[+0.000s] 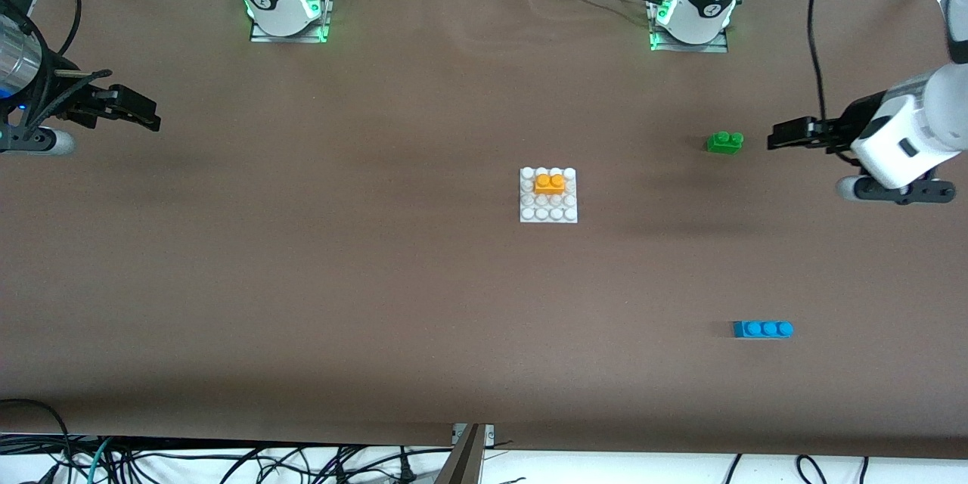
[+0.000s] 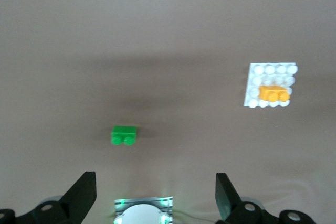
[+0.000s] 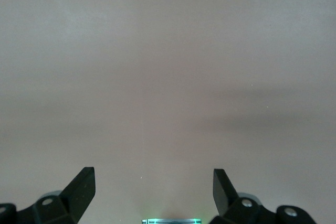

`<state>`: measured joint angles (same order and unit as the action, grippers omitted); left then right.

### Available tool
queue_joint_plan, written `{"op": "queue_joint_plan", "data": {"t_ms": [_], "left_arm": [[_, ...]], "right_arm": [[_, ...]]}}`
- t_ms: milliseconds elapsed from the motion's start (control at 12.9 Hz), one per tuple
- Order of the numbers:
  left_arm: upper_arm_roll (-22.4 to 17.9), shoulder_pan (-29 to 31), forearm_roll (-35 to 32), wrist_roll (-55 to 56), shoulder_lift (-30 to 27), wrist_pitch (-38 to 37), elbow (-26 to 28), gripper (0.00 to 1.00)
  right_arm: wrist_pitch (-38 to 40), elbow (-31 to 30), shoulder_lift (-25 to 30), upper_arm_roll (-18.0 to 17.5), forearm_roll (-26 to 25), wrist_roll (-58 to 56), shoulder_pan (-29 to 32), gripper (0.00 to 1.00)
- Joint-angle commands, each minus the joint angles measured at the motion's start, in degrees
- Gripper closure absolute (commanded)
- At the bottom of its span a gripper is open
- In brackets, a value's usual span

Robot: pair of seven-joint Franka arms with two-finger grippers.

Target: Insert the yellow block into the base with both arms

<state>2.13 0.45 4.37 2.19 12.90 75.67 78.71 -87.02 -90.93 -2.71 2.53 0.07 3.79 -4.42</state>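
Note:
The yellow block (image 1: 550, 183) sits on the studs of the white base (image 1: 548, 212) in the middle of the table, on the rows nearer the robots' bases. Both show in the left wrist view, the block (image 2: 274, 93) on the base (image 2: 268, 71). My left gripper (image 1: 775, 138) is open and empty, up in the air at the left arm's end of the table, beside the green brick (image 1: 724, 141). My right gripper (image 1: 151, 115) is open and empty, up over bare table at the right arm's end. The right wrist view shows only its fingers (image 3: 81, 184), bare table and the edge of an arm base.
The green two-stud brick also shows in the left wrist view (image 2: 124, 135). A blue three-stud brick (image 1: 762, 329) lies nearer the front camera toward the left arm's end. The arm bases (image 1: 286, 11) (image 1: 690, 23) stand along the table's edge by the robots. The brown table (image 1: 340, 280) fills the rest.

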Motion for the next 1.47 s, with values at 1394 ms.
{"op": "queue_joint_plan", "data": {"t_ms": [1394], "left_arm": [[1.7, 2.8, -3.8, -5.6, -14.1, 18.3, 20.5, 0.0]], "right_arm": [[0.4, 0.4, 0.2, -0.3, -0.1, 0.3, 0.3, 0.01]]}}
